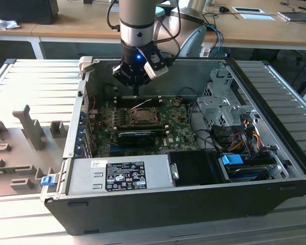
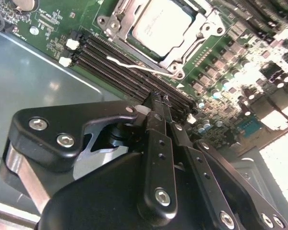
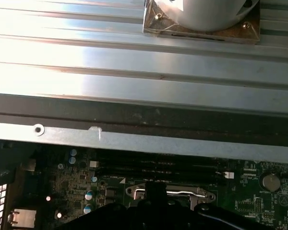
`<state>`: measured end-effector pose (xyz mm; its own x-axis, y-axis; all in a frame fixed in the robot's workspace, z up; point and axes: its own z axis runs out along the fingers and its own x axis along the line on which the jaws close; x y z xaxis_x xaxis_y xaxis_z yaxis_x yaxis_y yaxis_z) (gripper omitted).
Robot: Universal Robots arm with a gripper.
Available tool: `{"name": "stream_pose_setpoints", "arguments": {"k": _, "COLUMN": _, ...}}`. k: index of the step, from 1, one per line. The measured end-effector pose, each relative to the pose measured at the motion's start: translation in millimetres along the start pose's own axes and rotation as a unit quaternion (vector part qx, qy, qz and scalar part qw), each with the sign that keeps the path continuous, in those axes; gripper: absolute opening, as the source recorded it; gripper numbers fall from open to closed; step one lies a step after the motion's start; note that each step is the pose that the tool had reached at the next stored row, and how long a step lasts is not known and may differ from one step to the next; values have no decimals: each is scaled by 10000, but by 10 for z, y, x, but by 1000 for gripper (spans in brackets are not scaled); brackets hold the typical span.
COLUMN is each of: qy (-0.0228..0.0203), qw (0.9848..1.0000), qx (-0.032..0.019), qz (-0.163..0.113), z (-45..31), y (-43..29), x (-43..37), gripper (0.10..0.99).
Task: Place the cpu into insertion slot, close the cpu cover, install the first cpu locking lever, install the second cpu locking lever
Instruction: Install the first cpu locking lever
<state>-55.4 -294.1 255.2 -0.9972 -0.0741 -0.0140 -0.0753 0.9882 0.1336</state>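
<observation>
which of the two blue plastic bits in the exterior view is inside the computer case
The blue clip by the drive cage, toward the exterior view's right, is inside the computer case. The other blue clip sits outside the case wall, at the exterior view's left, on the case's edge.

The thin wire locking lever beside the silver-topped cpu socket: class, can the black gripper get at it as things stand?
Probably yes. The gripper hangs just above the memory slots beside the thin wire locking lever, and nothing stands between them inside the open case.
</observation>
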Motion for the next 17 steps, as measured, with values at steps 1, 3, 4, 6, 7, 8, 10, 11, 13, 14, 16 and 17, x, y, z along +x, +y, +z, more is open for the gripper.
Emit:
{"name": "stream_pose_setpoints", "arguments": {"k": 1, "qy": -2, "qw": 10000, "qx": -21, "qz": 0, "z": 11, "y": -4, "x": -4, "gripper": 102}}
{"name": "stream_pose_setpoints", "arguments": {"k": 3, "qy": -7, "qw": 10000, "qx": -69, "qz": 0, "z": 33, "y": -13, "x": -5, "gripper": 102}}
{"name": "stream_pose_setpoints", "arguments": {"k": 4, "qy": -10, "qw": 10000, "qx": -94, "qz": 0, "z": 45, "y": -18, "x": -6, "gripper": 102}}
{"name": "stream_pose_setpoints", "arguments": {"k": 6, "qy": -11, "qw": 9999, "qx": -101, "qz": 0, "z": 84, "y": -25, "x": -10, "gripper": 102}}
{"name": "stream_pose_setpoints", "arguments": {"k": 7, "qy": -11, "qw": 9999, "qx": -101, "qz": 0, "z": 94, "y": -27, "x": -19, "gripper": 102}}
{"name": "stream_pose_setpoints", "arguments": {"k": 8, "qy": -11, "qw": 9999, "qx": -102, "qz": 0, "z": 99, "y": -28, "x": -24, "gripper": 102}}
{"name": "stream_pose_setpoints", "arguments": {"k": 10, "qy": -11, "qw": 9999, "qx": -101, "qz": 1, "z": 119, "y": -33, "x": -57, "gripper": 102}}
{"name": "stream_pose_setpoints", "arguments": {"k": 11, "qy": -10, "qw": 9999, "qx": -100, "qz": 1, "z": 128, "y": -37, "x": -83, "gripper": 102}}
{"name": "stream_pose_setpoints", "arguments": {"k": 13, "qy": -11, "qw": 9999, "qx": -101, "qz": 0, "z": 177, "y": -50, "x": -181, "gripper": 102}}
{"name": "stream_pose_setpoints", "arguments": {"k": 14, "qy": -10, "qw": 9999, "qx": -101, "qz": 0, "z": 193, "y": -53, "x": -192, "gripper": 102}}
{"name": "stream_pose_setpoints", "arguments": {"k": 16, "qy": -11, "qw": 9999, "qx": -101, "qz": 0, "z": 226, "y": -59, "x": -200, "gripper": 102}}
{"name": "stream_pose_setpoints", "arguments": {"k": 17, "qy": -10, "qw": 9999, "qx": -101, "qz": 0, "z": 239, "y": -61, "x": -206, "gripper": 102}}
